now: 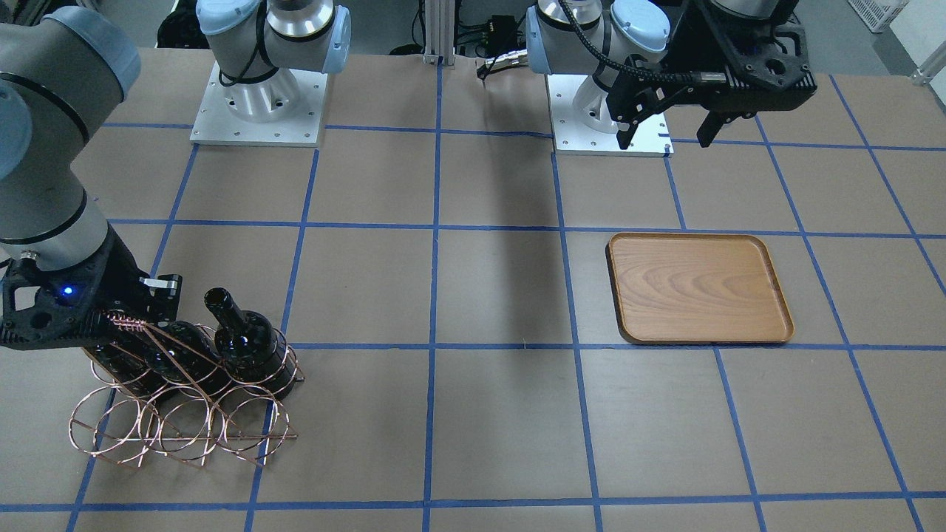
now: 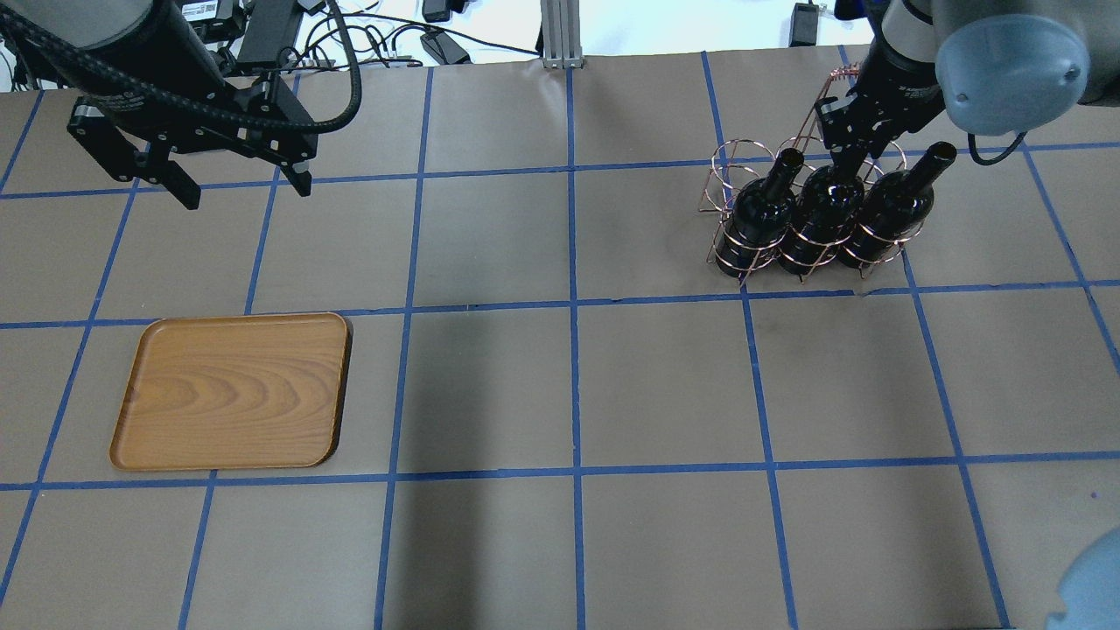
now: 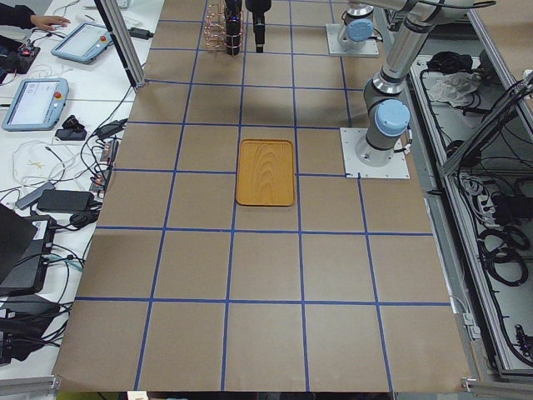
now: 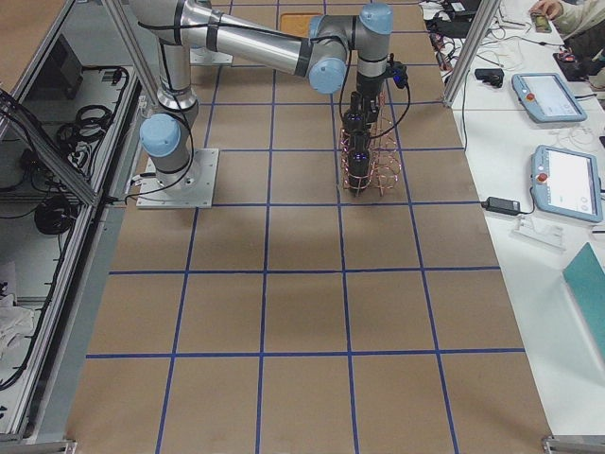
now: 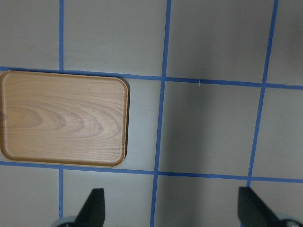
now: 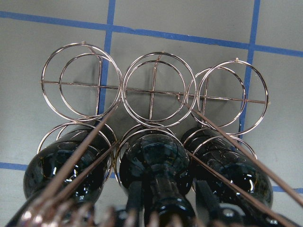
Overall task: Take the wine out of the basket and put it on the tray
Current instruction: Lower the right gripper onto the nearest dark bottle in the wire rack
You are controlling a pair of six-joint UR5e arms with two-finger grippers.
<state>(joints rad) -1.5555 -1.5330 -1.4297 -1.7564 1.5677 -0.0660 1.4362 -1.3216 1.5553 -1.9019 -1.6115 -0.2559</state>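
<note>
My right gripper (image 2: 844,159) straddles the wine rack's top handle; whether it pinches, I cannot tell. My left gripper (image 5: 173,213) hangs spread.

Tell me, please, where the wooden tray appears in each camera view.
Front-facing: tray right of centre.
Overhead: lower left.
Exterior left: centre.
Exterior right: top edge, small.
Left wrist: left half.
Right wrist: not in it.
Shared landmark: blue tape lines framing it.
</note>
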